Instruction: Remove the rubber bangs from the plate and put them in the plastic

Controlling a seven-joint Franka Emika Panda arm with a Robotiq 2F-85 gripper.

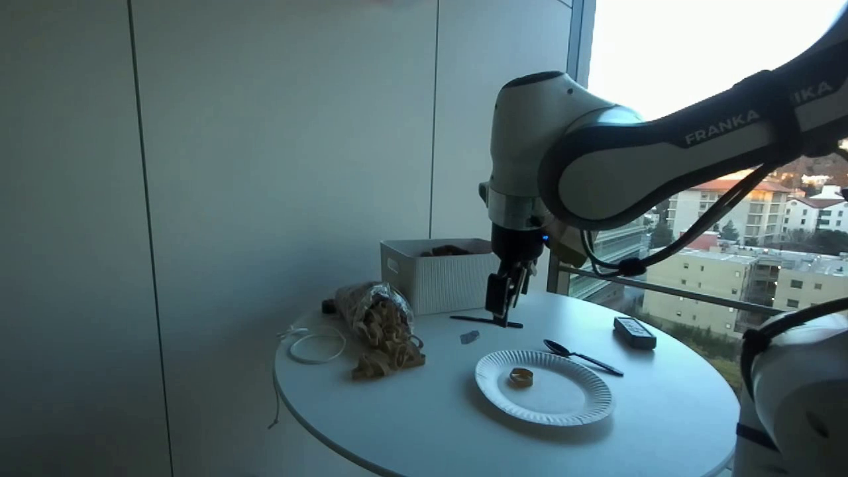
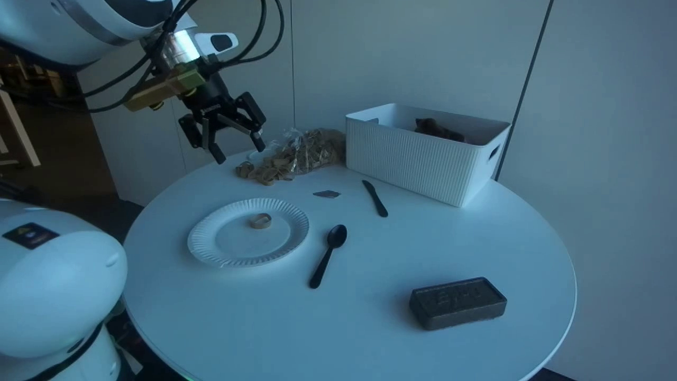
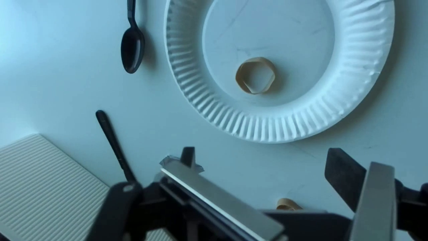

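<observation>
One tan rubber band lies as a ring on the white paper plate in both exterior views: band (image 1: pixel 522 381) (image 2: pixel 261 224), plate (image 1: pixel 560 401) (image 2: pixel 248 246). In the wrist view the band (image 3: pixel 243 79) is left of the middle of the plate (image 3: pixel 297 50). A clear plastic bag (image 1: pixel 376 292) (image 2: pixel 317 151) lies on its side, full of rubber bands, with several (image 1: pixel 391 360) (image 2: pixel 268 172) spilling from its mouth. One loose band (image 3: pixel 285 203) shows beyond the jaws in the wrist view. My gripper (image 1: pixel 507 311) (image 2: pixel 239 152) (image 3: pixel 265 164) is open and empty above the table, off the plate's edge.
A white ribbed box (image 1: pixel 447 288) (image 2: pixel 407 153) (image 3: pixel 43 184) with something dark inside stands beside the bag. A black knife (image 2: pixel 375 198), black spoon (image 2: pixel 329 254), grey scrap (image 2: pixel 327 194) and dark block (image 2: pixel 457 304) lie on the round table. A white loop (image 1: pixel 318 360) lies near the bag.
</observation>
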